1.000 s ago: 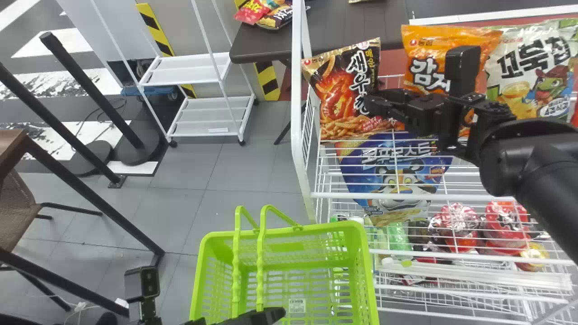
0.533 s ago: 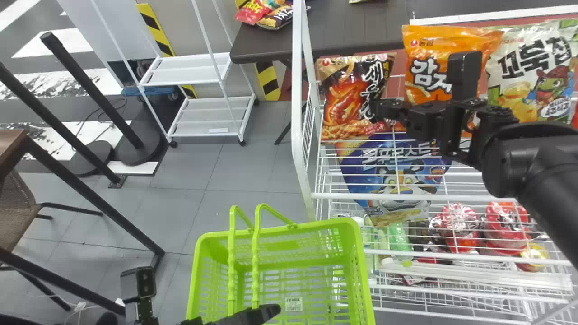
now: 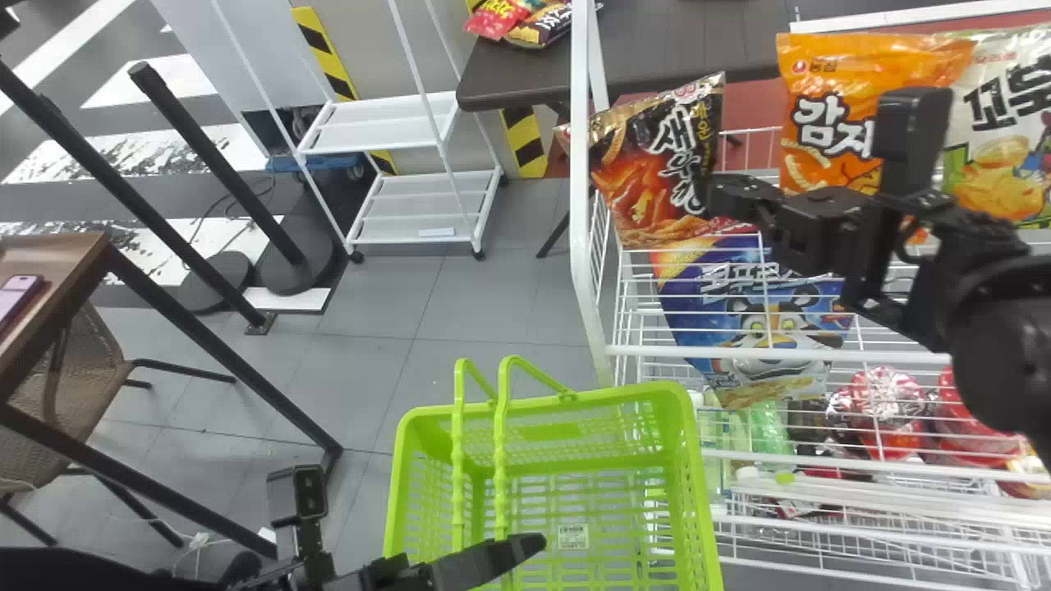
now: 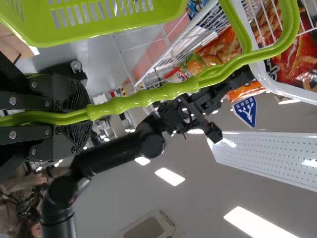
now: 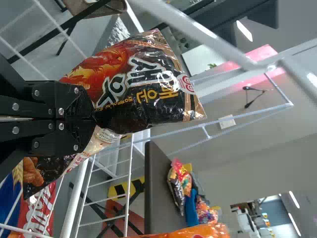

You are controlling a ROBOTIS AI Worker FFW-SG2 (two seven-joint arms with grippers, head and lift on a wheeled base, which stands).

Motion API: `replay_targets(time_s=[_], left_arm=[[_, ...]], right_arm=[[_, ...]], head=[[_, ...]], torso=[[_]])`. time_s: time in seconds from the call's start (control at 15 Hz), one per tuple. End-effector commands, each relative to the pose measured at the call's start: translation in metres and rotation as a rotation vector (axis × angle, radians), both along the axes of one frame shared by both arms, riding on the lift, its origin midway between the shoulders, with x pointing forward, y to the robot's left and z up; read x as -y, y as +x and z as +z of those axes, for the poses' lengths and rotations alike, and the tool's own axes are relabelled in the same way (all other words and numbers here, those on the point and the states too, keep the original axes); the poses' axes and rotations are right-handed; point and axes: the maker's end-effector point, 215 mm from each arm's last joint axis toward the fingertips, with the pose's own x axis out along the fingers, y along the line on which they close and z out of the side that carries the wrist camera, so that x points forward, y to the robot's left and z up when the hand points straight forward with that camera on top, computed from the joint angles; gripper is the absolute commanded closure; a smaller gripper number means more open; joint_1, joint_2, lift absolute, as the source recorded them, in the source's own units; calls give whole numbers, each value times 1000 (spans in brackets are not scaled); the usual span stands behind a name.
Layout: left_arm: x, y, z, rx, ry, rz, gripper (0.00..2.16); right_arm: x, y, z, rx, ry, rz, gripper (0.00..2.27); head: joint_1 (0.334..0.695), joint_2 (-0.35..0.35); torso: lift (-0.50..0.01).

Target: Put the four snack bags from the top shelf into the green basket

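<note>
Head view: a right gripper [image 3: 716,195] of flat black fingers pinches the side of a glossy black, red and gold snack bag [image 3: 657,164], its jaws closed on the film. The bag is tilted at the left end of the top shelf of a white wire rack [image 3: 780,355], near the end post. Farther right along that shelf stand an orange plastic snack bag [image 3: 829,82] and, at its side, a cream-and-green plastic snack bag [image 3: 998,180]. A blue plastic bag [image 3: 714,312] with a cartoon tiger is visible through the wires.

A light green perforated plastic basket [image 3: 624,392] lies near the rack's front left corner; the left gripper [image 3: 530,546] is at its paired green handles [image 3: 500,443].

Right wrist view: the film is seen creased between the closed jaws, and the blue bag's red top [image 5: 37,213] appears behind wires.

Left wrist view: the handles run between the left gripper's jaws, which are clamped on them. This view adds the right arm from below, a blue-and-white triangular sign [image 4: 245,111] and lit ceiling panels [image 4: 257,223].
</note>
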Motion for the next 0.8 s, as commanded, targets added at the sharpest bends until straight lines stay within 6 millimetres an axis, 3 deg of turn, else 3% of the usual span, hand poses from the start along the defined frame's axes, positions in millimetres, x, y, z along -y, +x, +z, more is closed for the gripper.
replay_targets(time_s=[0.0, 0.13, 0.27, 0.47, 0.67, 0.73], left_arm=[[3, 4, 2, 8, -11, -7, 2145], [6, 9, 1, 9, -12, -14, 2145], [12, 13, 0, 9, -16, -27, 2145], [16, 19, -1, 9, -21, -34, 2145], [17, 18, -4, 2, -21, -31, 2145], [17, 18, -5, 0, -21, -28, 2145]], right_arm=[[30, -27, 25, 37, 39, -78, 2246], [61, -56, 28, 42, 13, -152, 2246], [104, -85, 25, 33, -17, -229, 2246], [139, -140, 20, 8, -57, -288, 2246], [138, -188, 9, -52, -85, -286, 2246], [130, -204, -5, -124, -95, -255, 2246]], head=[[695, 304], [695, 278], [695, 245], [695, 167], [695, 119], [695, 117]], torso=[[0], [0], [0], [0], [0], [0]])
